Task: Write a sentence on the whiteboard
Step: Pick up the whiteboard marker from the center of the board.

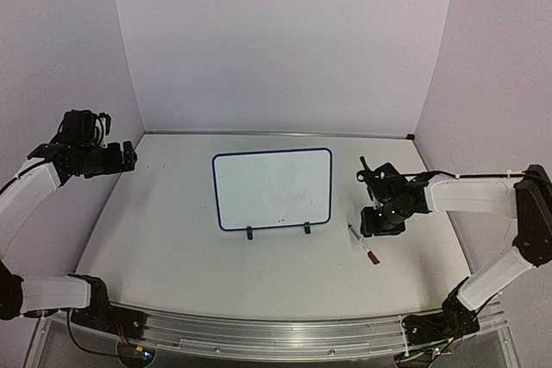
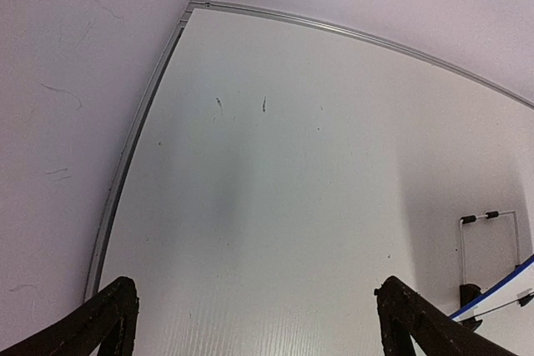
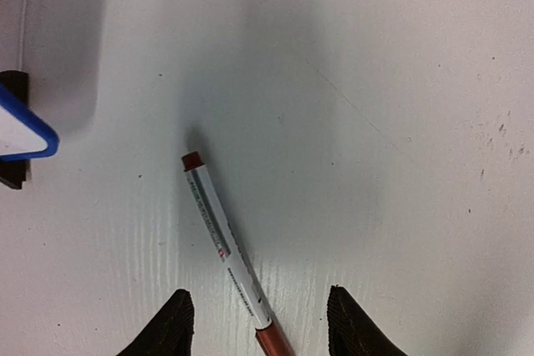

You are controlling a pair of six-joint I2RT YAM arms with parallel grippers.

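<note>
R gripper hangs low over the table, jaws parted, gripping nothing. The marker lies flat right under it. Its near end runs between the fingers w/o touching either, and the rest angles away ahead and a bit to the left.

Risks as I see them:
- The marker sits skewed to the jaws. If I close here I'd likely pinch it near one end only, so it could pivot, roll or squirt out.
- Both ends look red and I can't tell if the cap is on. If it's capped, no ink gets to the board.
- The whiteboard is off to this gripper's left, near but not touching, propped on its small black feet. Pen pressure could slide it or tip it.
- The L gripper is spread wide and holding nothing, well apart on the board's far side, so it gives no bracing.

The sentence: I can't see any on the board face. It reads blank from the top view, though that view may be too coarse for thin strokes.

Containers: none in view, so no contents to report.
</note>
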